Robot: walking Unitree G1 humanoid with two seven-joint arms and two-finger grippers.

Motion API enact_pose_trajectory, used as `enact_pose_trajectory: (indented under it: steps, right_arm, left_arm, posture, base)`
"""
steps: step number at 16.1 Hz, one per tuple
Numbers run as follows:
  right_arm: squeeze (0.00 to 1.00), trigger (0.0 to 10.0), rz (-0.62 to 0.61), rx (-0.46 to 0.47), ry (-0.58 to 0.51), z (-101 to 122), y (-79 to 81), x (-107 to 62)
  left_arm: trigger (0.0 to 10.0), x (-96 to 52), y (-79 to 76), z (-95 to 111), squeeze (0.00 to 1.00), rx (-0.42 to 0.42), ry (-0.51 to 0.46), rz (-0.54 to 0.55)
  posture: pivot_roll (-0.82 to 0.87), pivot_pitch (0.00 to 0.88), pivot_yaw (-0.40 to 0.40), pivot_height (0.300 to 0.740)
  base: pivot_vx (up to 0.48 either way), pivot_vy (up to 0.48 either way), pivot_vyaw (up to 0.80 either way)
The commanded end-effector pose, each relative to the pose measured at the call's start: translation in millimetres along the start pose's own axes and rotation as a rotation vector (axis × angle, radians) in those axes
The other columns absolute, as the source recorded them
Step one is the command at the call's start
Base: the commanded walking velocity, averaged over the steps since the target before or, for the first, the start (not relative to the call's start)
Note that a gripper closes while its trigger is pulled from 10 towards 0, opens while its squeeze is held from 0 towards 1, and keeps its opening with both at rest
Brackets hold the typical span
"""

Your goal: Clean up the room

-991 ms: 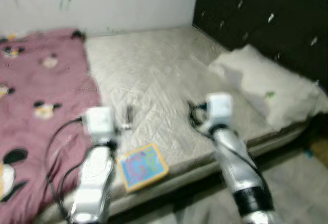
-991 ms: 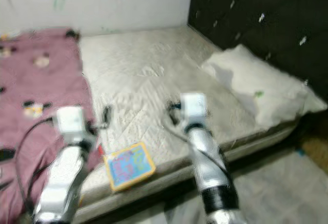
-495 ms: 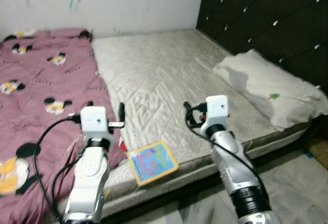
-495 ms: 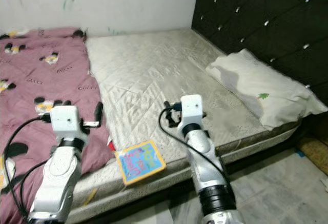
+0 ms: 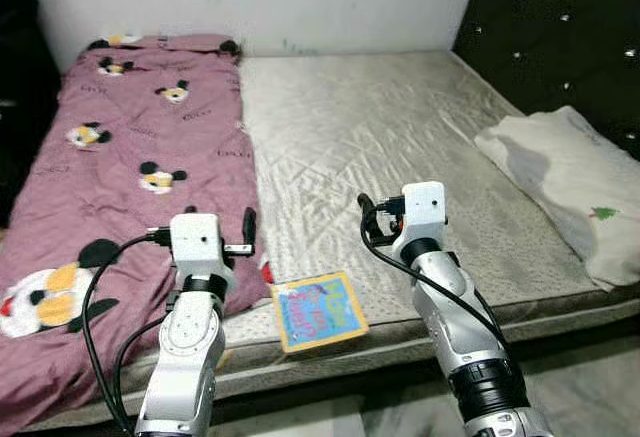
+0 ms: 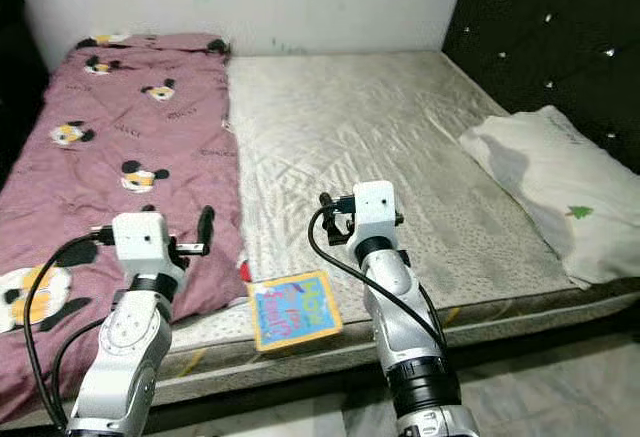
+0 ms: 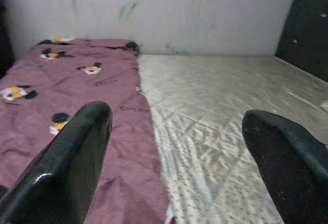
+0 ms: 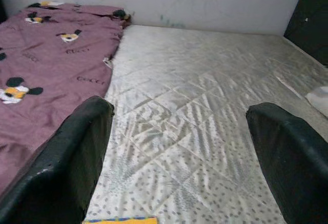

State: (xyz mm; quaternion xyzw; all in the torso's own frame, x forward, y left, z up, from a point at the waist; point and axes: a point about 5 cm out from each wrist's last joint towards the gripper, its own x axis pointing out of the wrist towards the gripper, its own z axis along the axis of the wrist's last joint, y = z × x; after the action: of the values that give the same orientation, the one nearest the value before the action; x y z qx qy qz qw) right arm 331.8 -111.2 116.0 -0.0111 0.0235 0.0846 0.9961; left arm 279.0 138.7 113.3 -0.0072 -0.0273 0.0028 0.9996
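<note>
A colourful picture book (image 5: 320, 310) lies flat at the front edge of the beige quilted mattress (image 5: 400, 127). My left gripper (image 5: 240, 232) hovers over the edge of the pink cartoon-mouse blanket (image 5: 130, 157), just behind and left of the book. In the left wrist view its fingers (image 7: 77, 147) stand wide apart and hold nothing. My right gripper (image 5: 372, 215) hangs above bare mattress behind and right of the book. It is open too, its fingers (image 8: 77, 152) far apart. The book's yellow edge (image 8: 120, 220) peeks in below them.
A white pillow (image 5: 565, 182) lies at the bed's right end against the dark tufted headboard (image 5: 570, 47). A small red thing (image 5: 266, 273) sits by the blanket's edge near the book. A marked white wall (image 5: 300, 7) runs behind the bed. Grey floor (image 5: 590, 397) lies in front.
The camera has swung to the left and the picture has sharpened, so more blanket and less pillow show. Both arms have swung to the left too, and the book lies where it was.
</note>
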Motion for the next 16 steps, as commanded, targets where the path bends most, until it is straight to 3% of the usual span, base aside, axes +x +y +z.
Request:
enact_pose_trajectory:
  steps: [1, 11, 16]
  right_arm:
    - [0.00, 10.0, -0.011, -0.004, -0.004, 1.3, -2.3, 0.7]
    - [0.00, 10.0, 0.003, -0.011, -0.003, 1.3, -0.6, 0.1]
    - [0.00, 10.0, -0.006, -0.006, 0.002, 0.6, -2.0, 0.4]
  left_arm:
    - [10.0, -1.4, -0.2, 1.8, 0.00, 0.024, -0.015, -0.017]
    - [10.0, -0.8, -0.7, 2.1, 0.00, -0.022, -0.010, -0.013]
    - [10.0, -0.1, -2.2, 2.1, 0.00, -0.025, -0.011, -0.017]
  posture:
    - [0.04, 0.000, -0.057, 0.740]
    - [0.03, 0.000, -0.064, 0.740]
    - [0.03, 0.000, -0.064, 0.740]
  base:
    - [0.000, 0.000, 0.00]
    - [0.000, 0.000, 0.06]
    - [0.000, 0.349, 0.11]
